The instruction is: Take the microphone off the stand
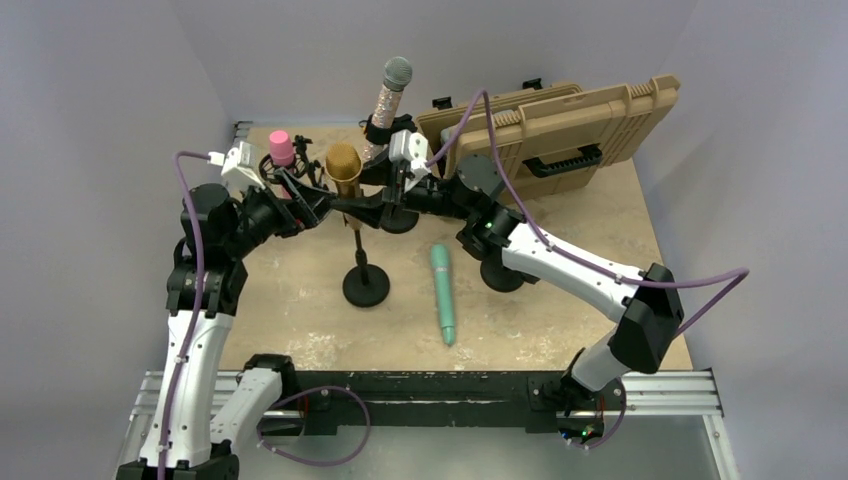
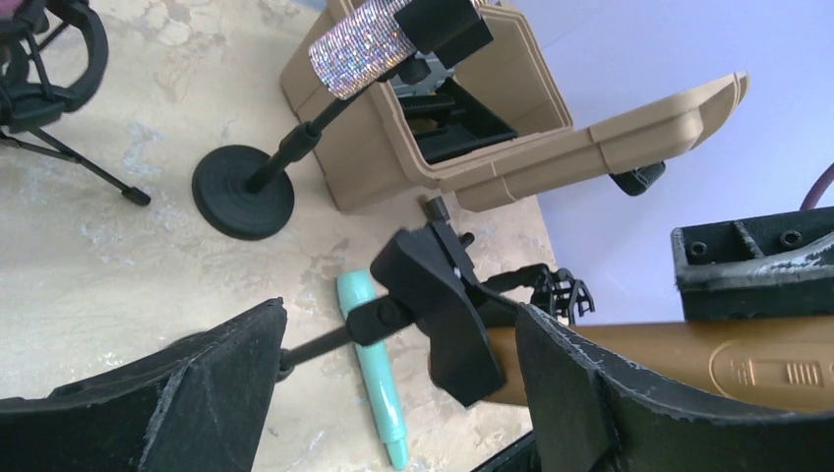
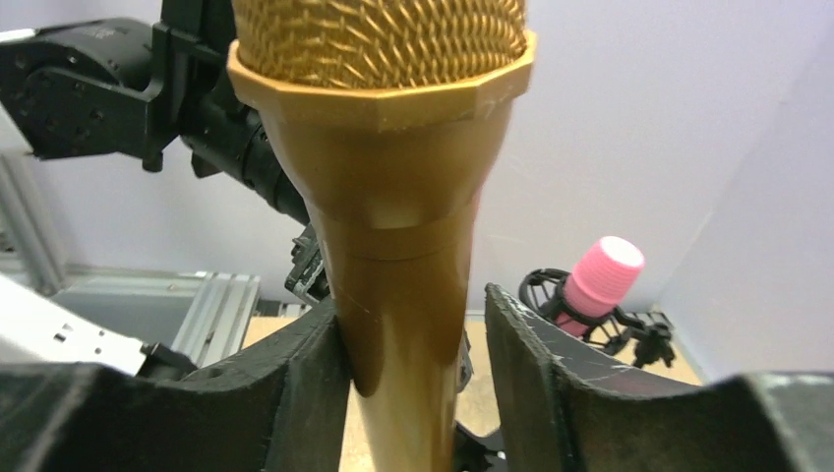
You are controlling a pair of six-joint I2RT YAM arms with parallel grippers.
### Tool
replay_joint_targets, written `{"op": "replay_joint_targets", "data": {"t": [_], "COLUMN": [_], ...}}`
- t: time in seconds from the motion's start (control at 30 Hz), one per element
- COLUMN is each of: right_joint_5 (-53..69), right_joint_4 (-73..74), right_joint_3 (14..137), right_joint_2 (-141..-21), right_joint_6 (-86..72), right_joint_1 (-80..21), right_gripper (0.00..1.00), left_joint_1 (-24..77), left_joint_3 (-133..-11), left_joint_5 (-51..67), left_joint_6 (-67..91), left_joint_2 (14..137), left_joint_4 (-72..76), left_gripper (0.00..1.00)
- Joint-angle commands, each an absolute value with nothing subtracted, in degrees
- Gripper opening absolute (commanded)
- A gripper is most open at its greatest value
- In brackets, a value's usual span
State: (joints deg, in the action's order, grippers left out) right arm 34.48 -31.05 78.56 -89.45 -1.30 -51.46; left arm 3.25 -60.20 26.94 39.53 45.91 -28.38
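Note:
A gold microphone (image 1: 343,168) stands upright in the black clip (image 2: 443,310) of a round-based stand (image 1: 365,285) at mid-table. My left gripper (image 1: 305,205) comes in from the left. In the left wrist view its jaws are open wide astride the clip, with the gold body (image 2: 688,359) running off behind the right finger (image 2: 610,393). My right gripper (image 1: 380,205) comes from the right, just under the mesh head (image 3: 379,39). Its left finger (image 3: 295,383) rests against the gold handle; a gap separates the right finger (image 3: 551,383) from it.
A pink microphone (image 1: 281,147) in a shock mount stands at the back left. A glittery microphone (image 1: 390,95) rises on its own stand (image 1: 398,220) behind. A teal microphone (image 1: 442,292) lies flat to the right. A tan case (image 1: 560,125) stands open at the back right.

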Motion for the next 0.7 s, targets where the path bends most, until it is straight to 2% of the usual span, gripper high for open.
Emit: {"op": "replay_joint_targets", "data": {"t": [0.0, 0.17, 0.33, 0.67], "right_joint_5": [26.0, 23.8, 15.3, -14.4], "right_joint_4": [-35.9, -35.1, -32.8, -23.2], "right_joint_3": [76.5, 76.9, 78.2, 80.5], "right_joint_2": [-83.3, -83.9, -84.6, -85.0], "right_joint_6": [-6.0, -6.7, -6.9, -13.5], "right_joint_1": [-51.6, -53.2, -57.4, -64.0], "right_gripper": [0.51, 0.56, 0.66, 0.96], "left_joint_1": [1.2, 1.2, 1.2, 1.4], "left_joint_3": [-61.9, -64.7, -62.9, -56.3], "left_joint_5": [29.2, 33.3, 35.0, 40.3], "left_joint_6": [43.3, 44.7, 46.6, 47.1], "left_joint_2": [48.3, 54.8, 55.1, 51.7], "left_joint_4": [-23.4, -23.6, -23.5, -21.5], "left_gripper": [0.83, 0.8, 0.8, 0.81]}}
